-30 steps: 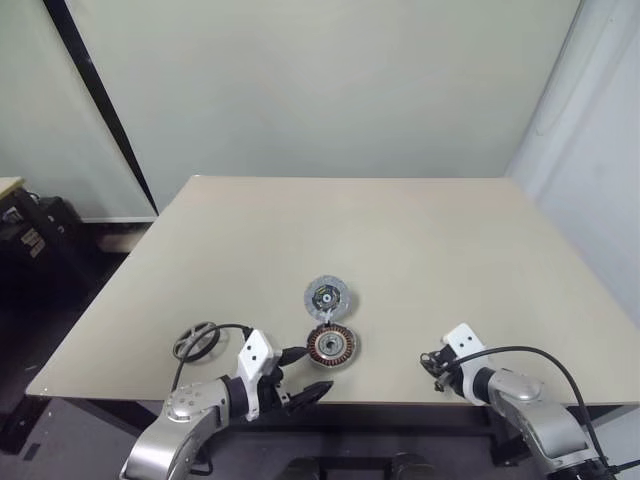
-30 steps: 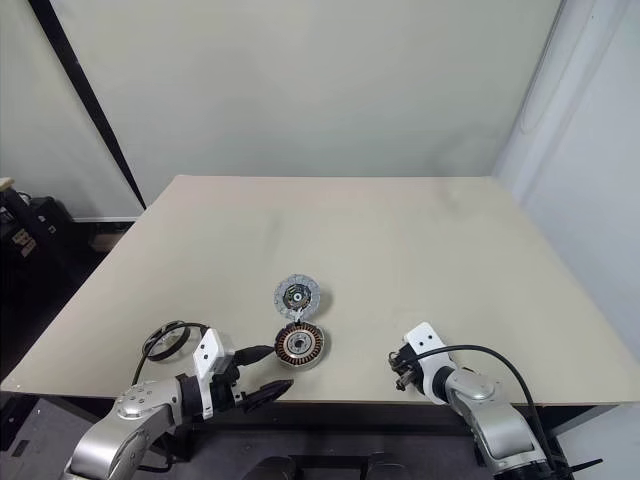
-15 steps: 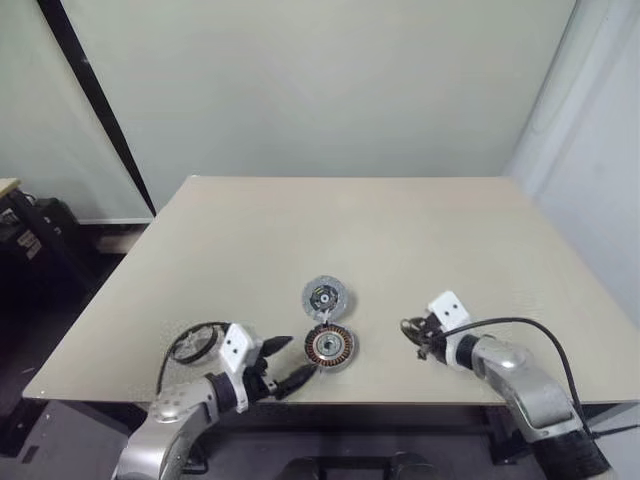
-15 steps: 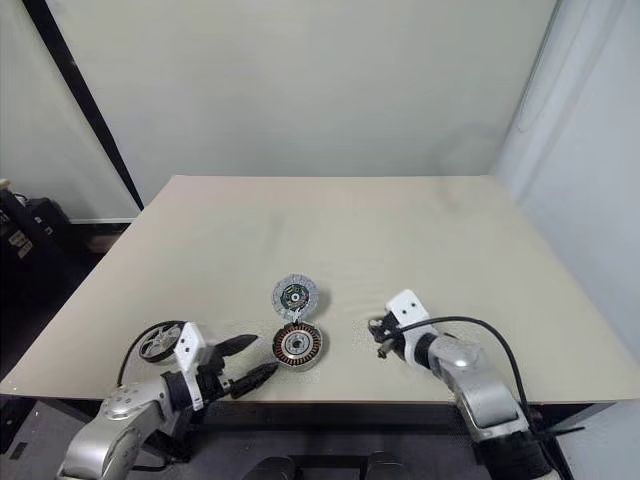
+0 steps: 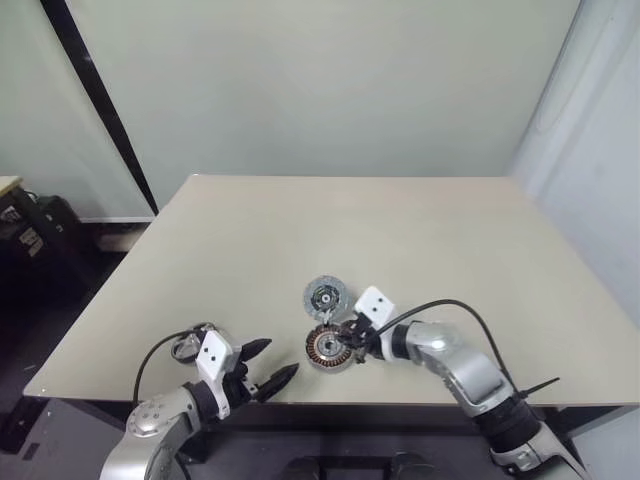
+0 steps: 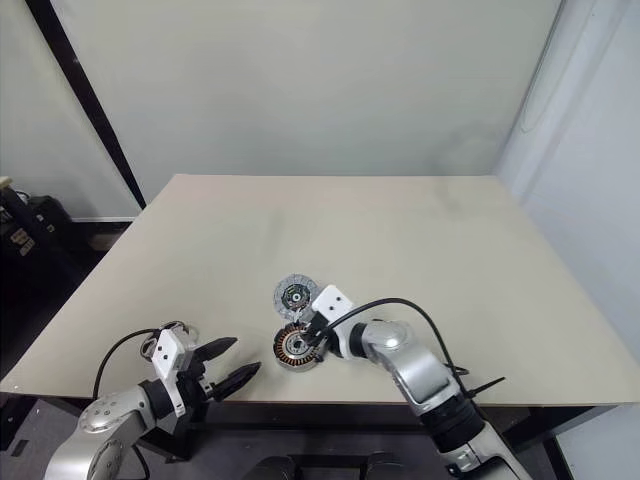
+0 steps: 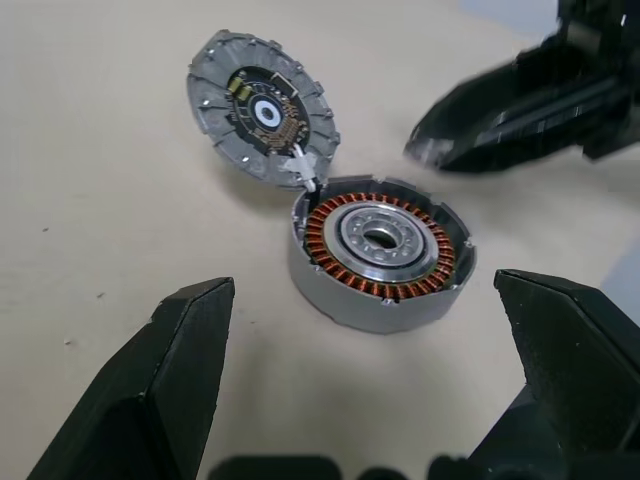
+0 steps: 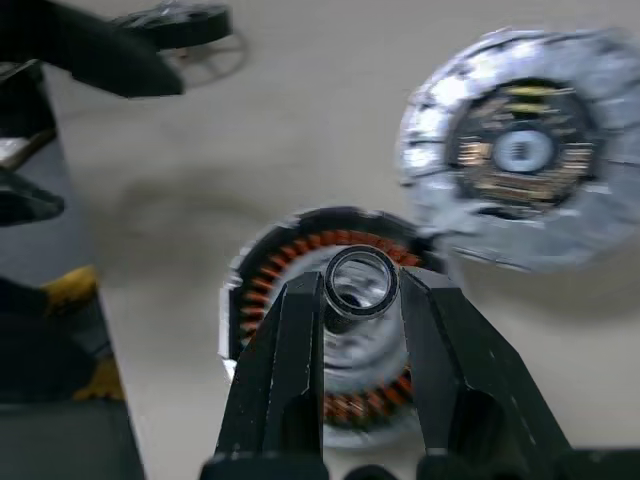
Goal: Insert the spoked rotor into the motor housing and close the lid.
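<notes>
My right claw (image 8: 360, 330) pinches a small metal ring (image 8: 361, 281) over the motor housing (image 5: 330, 347), low centre of the frame. The lid (image 5: 326, 297) lies flipped open behind it. My left claw (image 5: 265, 372) gapes wide, lower left, the spoked rotor (image 5: 186, 346) beside it.

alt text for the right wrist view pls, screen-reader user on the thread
The right gripper holds a small dark ring between its two black fingers, just above the open motor housing with its copper windings. The lid lies flipped open beside the housing on the tan table; the spoked rotor lies farther off, near the left gripper.
</notes>
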Robot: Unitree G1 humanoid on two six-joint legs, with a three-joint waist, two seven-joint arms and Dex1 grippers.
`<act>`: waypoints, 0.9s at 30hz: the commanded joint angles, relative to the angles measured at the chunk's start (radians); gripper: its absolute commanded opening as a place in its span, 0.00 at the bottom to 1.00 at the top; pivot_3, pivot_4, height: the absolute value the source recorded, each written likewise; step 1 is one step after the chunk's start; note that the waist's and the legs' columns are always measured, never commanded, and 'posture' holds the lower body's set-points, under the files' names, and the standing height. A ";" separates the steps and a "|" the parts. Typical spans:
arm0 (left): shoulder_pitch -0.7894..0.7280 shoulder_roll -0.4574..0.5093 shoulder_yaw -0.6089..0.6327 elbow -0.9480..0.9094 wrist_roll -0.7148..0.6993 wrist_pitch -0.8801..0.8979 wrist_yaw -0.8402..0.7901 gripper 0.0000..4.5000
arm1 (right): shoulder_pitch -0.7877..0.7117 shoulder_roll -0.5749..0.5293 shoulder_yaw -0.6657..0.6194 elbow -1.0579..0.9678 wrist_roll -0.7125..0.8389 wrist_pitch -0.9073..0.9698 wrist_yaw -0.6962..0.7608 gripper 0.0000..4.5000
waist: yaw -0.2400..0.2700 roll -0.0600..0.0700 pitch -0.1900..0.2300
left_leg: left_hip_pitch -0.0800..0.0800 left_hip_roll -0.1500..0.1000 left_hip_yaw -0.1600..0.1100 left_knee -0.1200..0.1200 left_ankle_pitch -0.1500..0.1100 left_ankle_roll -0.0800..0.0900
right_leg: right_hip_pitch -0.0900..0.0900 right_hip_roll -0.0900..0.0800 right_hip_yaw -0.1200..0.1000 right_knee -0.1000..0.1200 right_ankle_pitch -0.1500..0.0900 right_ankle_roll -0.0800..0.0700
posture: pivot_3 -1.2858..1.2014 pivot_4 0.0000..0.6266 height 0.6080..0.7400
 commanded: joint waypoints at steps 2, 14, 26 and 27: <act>0.009 0.001 0.021 -0.034 -0.008 -0.028 0.007 1.00 | -0.037 0.037 0.012 0.036 -0.027 -0.023 -0.022 0.18 | 0.000 0.000 0.000 | 0.000 0.000 0.000 0.000 0.000 0.000 | 0.000 0.000 0.000 0.000 0.000 0.000 | 0.52 0.00 1.00; 0.028 0.004 0.016 -0.048 0.000 -0.042 0.015 1.00 | -0.045 0.084 0.010 0.121 -0.056 -0.063 -0.054 0.18 | 0.000 0.000 0.000 | 0.000 0.000 0.000 -0.001 0.000 0.000 | -0.002 0.000 0.000 0.002 0.000 0.000 | 0.52 0.00 1.00; 0.013 0.006 0.001 -0.041 0.010 -0.045 0.011 1.00 | -0.043 0.101 0.013 0.170 -0.082 -0.088 -0.053 0.18 | 0.000 0.000 0.000 | 0.000 0.000 0.000 -0.001 0.000 0.000 | -0.002 0.000 0.000 0.002 0.000 0.000 | 0.52 0.00 1.00; 0.013 0.005 -0.001 -0.043 0.011 -0.044 0.012 1.00 | -0.042 0.100 0.014 0.172 -0.084 -0.089 -0.051 0.18 | 0.000 0.000 0.000 | 0.000 0.000 0.000 -0.001 0.000 0.000 | -0.002 0.001 0.000 0.002 0.000 0.000 | 0.52 0.00 1.00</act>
